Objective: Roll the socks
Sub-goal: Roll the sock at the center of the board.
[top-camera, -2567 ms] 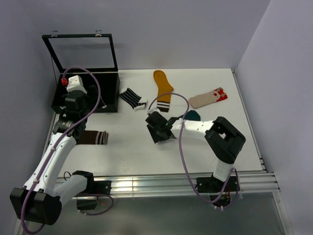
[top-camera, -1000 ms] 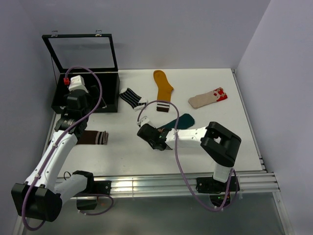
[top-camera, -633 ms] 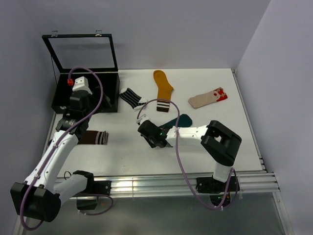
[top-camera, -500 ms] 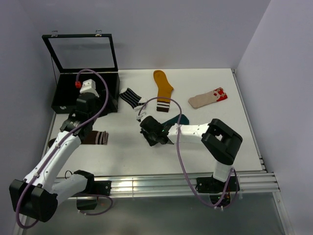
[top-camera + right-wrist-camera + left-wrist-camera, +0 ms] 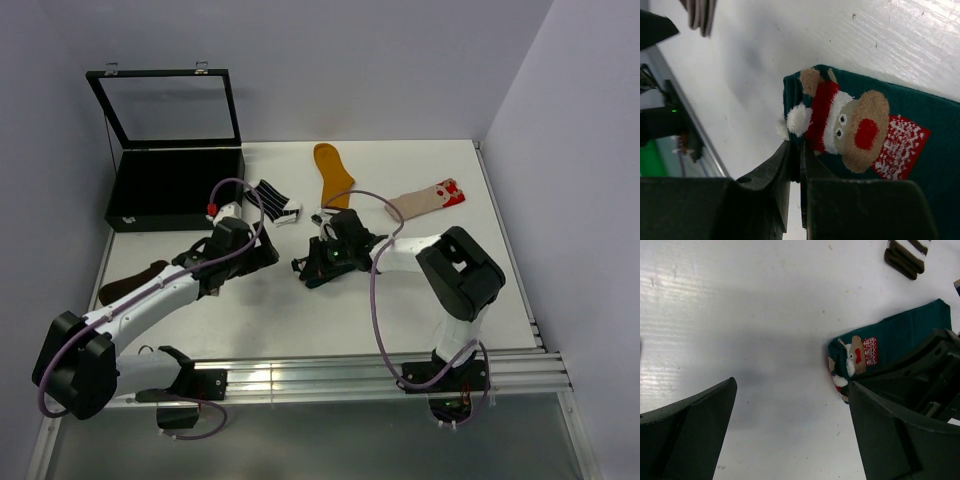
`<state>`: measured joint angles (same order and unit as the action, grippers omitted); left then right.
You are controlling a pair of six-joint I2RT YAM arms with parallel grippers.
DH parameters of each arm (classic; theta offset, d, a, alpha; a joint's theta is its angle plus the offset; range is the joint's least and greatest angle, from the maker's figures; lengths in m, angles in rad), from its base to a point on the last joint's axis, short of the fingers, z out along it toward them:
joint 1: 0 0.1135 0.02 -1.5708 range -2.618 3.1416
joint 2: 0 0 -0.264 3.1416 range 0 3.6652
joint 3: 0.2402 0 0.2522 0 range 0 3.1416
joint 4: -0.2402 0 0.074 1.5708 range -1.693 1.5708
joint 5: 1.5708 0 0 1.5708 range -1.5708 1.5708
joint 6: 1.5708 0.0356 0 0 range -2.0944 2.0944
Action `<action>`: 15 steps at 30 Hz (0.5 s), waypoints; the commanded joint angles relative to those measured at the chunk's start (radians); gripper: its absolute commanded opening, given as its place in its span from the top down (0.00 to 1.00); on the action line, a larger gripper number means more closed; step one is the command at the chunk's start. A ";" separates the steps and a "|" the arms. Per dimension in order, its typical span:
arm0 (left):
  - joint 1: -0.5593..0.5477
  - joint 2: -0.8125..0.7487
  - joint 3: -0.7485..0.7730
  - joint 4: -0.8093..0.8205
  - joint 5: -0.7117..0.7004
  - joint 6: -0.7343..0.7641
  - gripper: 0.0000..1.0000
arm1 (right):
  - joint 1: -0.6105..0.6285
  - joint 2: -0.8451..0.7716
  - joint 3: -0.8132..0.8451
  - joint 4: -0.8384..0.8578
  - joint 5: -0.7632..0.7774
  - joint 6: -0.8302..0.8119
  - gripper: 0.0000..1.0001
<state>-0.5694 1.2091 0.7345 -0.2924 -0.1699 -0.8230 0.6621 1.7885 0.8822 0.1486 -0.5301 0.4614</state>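
Observation:
The dark teal sock with a red-white figure lies at mid table. My right gripper is shut on its near edge, next to the white pom-pom. In the top view my right gripper covers most of that sock. My left gripper hovers just left of it, open and holding nothing. In the left wrist view its fingers straddle bare table, with the teal sock at the right finger. Other socks lie about: striped black-and-white, mustard, beige and brown.
A black box with its lid raised stands at the back left. Both arms' purple cables loop over the middle. A metal rail runs along the near edge. A wall closes the right side.
My left arm has swung from over the black box to mid table, beside the right gripper. My right gripper has closed on the teal sock's edge.

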 commanded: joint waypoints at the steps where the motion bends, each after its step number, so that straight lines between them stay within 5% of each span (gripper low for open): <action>1: -0.009 0.000 -0.018 0.064 0.010 -0.079 0.01 | -0.041 0.054 -0.043 0.190 -0.220 0.124 1.00; 8: -0.009 0.013 -0.030 0.073 0.020 -0.088 0.07 | -0.116 0.147 -0.109 0.382 -0.334 0.263 1.00; 15: -0.009 0.078 -0.027 0.093 0.066 -0.088 0.09 | -0.157 0.199 -0.132 0.402 -0.334 0.316 1.00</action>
<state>-0.5758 1.2629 0.7044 -0.2413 -0.1379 -0.8997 0.5220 1.9602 0.7654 0.5156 -0.8558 0.7467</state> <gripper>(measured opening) 0.911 0.136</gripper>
